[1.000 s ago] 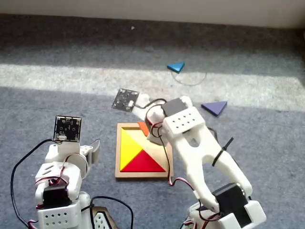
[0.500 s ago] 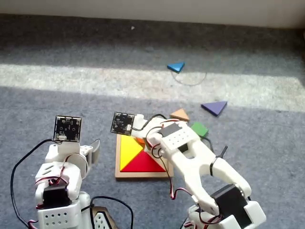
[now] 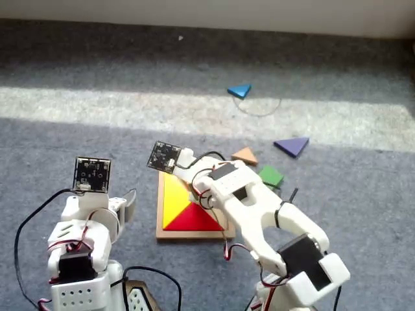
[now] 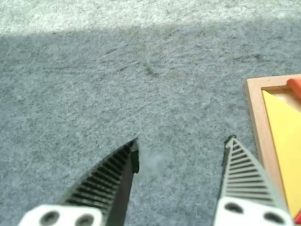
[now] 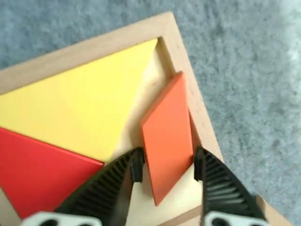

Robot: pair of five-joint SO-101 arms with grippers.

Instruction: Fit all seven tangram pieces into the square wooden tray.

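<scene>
The right gripper (image 5: pixel 167 161) is clenched across the 2 long edges of the orange piece (image 5: pixel 168 136), likely light, stiff, slippery wood, above the tray (image 5: pixel 84 52); the left gripper (image 4: pixel 181 148) hangs released.

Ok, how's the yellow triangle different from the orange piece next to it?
The yellow triangle is far larger than the orange parallelogram. Yellow lies seated flat in the tray. Orange is held by the right gripper, with a corner overlapping the rim. Both are over the tray.

Spread hand (image 4: pixel 183 139) beside tray (image 4: pixel 256 110) corner
</scene>
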